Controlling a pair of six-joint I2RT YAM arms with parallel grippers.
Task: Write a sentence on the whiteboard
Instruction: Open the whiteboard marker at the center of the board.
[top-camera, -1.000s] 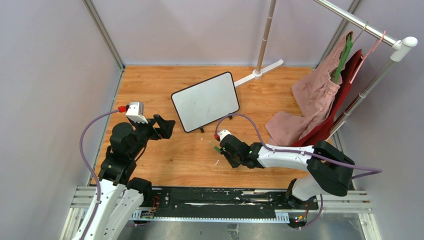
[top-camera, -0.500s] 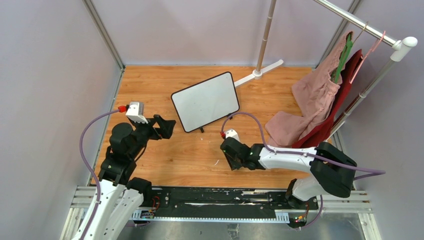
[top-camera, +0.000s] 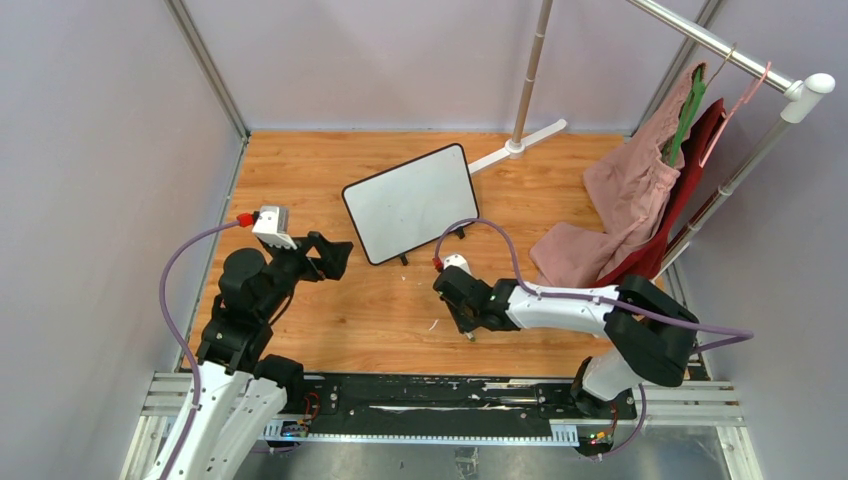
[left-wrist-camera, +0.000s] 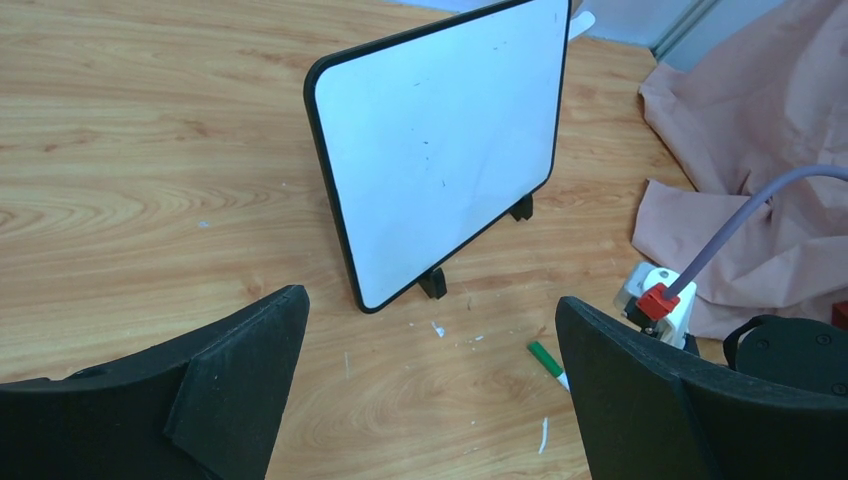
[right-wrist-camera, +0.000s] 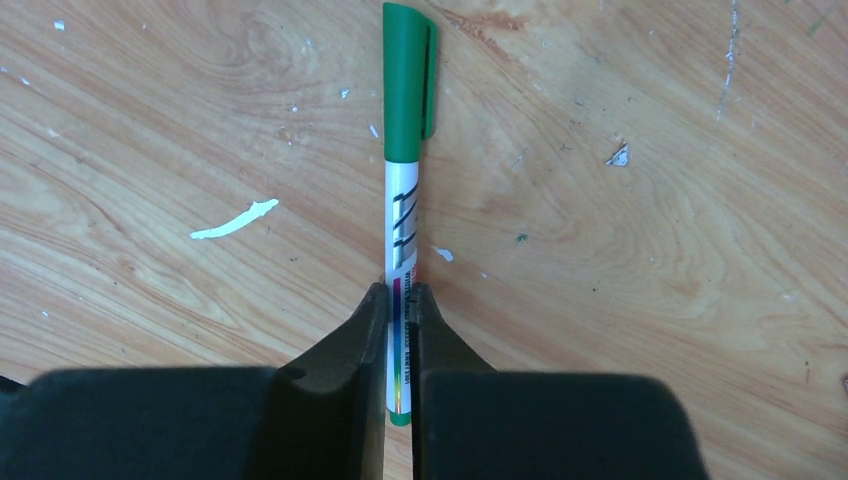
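The whiteboard (top-camera: 410, 202) stands tilted on its small black feet in the middle of the wooden table, also shown in the left wrist view (left-wrist-camera: 440, 150). Its face is blank apart from faint specks; the sentence is not in view. A green capped marker (right-wrist-camera: 402, 190) lies flat on the wood in front of the board, cap end pointing away from the wrist. My right gripper (right-wrist-camera: 400, 295) is shut on the marker's white barrel, low over the table (top-camera: 455, 318). My left gripper (top-camera: 330, 255) hovers open left of the board, holding nothing (left-wrist-camera: 430, 305).
A clothes rack (top-camera: 790, 90) at the right holds a pink garment (top-camera: 625, 195) and a red one (top-camera: 690, 170) that drape onto the table. The rack's white foot (top-camera: 520, 145) lies behind the board. Grey walls close in the left and back.
My right gripper closed on the marker's barrel. The left arm and the whiteboard have not moved.
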